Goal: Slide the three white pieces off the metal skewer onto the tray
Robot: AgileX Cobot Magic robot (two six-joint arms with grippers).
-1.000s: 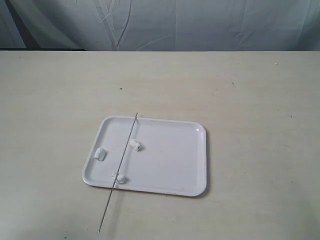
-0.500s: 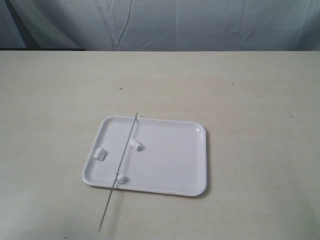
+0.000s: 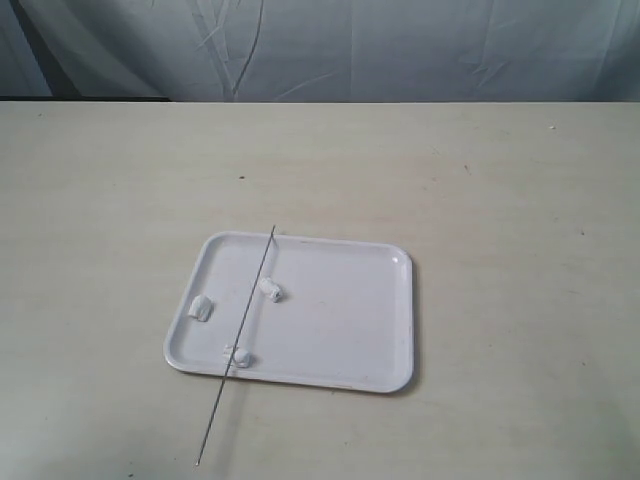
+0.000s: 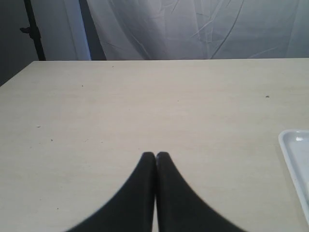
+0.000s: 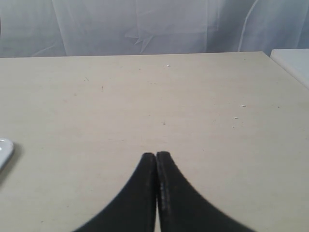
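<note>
The white tray (image 3: 340,330) lies on the table in the exterior view. Three white pieces rest on it: one near its left rim (image 3: 200,308), one toward the middle (image 3: 270,290), one at the front rim (image 3: 238,356) touching the skewer. The thin metal skewer (image 3: 243,322) lies slanted across the tray's left part, its near end on the table past the front rim. Neither arm shows in the exterior view. My left gripper (image 4: 155,154) is shut, empty, over bare table; the tray's corner (image 4: 293,150) sits at that view's edge. My right gripper (image 5: 156,153) is shut, empty.
A pale wooden table (image 3: 500,200) spreads all round the tray, with a grey cloth backdrop (image 3: 400,50) behind its far edge. In the right wrist view a white tray corner (image 5: 4,150) shows at one side and a white surface (image 5: 294,63) at the other.
</note>
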